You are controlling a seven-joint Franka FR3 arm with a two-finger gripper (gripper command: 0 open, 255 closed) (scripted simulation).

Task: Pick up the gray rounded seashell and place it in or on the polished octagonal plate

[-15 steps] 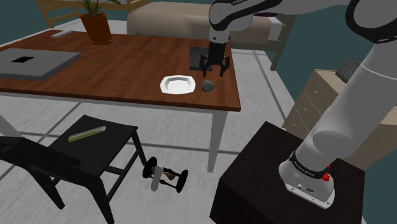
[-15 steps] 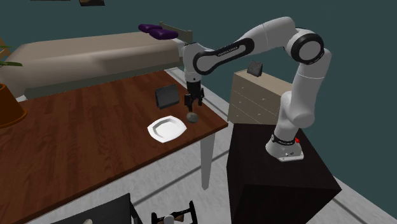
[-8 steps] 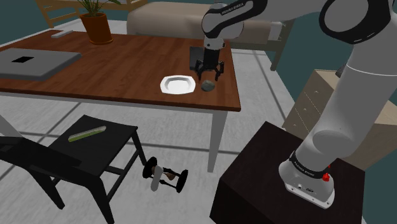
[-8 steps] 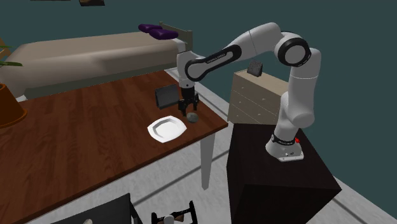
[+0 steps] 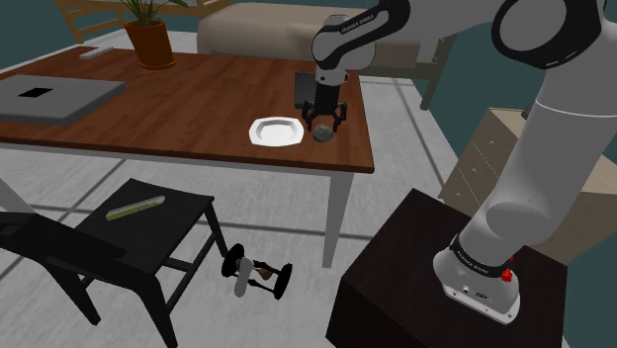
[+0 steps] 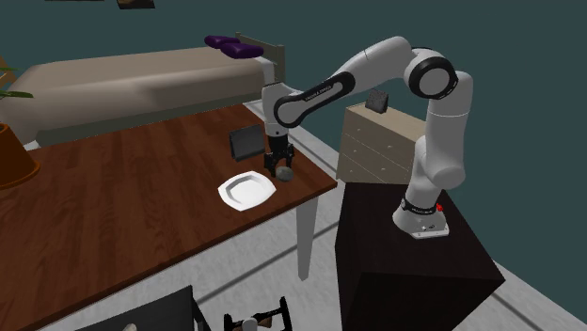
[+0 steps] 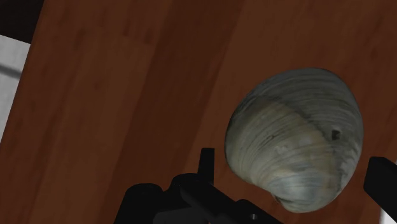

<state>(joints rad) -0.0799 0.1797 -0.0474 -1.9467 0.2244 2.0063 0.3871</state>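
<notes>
A grey rounded seashell point(image 5: 322, 135) point(image 6: 282, 173) lies on the brown wooden table point(image 5: 178, 109), near its edge by the stand. A white octagonal plate point(image 5: 276, 130) point(image 6: 247, 191) sits just beside it, toward the shoulder view's left. My black gripper point(image 5: 324, 123) point(image 6: 280, 165) points down right over the shell, open. In the wrist view the ribbed shell point(image 7: 296, 137) lies between the two fingertips of the gripper point(image 7: 294, 162), which stand apart on either side without clasping it.
A dark flat slab point(image 5: 310, 87) lies on the table just behind the gripper. Farther off are a grey slab point(image 5: 49, 96) and a potted plant point(image 5: 148, 35). A black chair point(image 5: 119, 237) and an hourglass point(image 5: 257, 272) are on the floor below.
The gripper has come down and shifted slightly toward the shell, from above and a little to one side of it to straddling the shell. Its fingers stayed apart. Shell and plate have not moved.
</notes>
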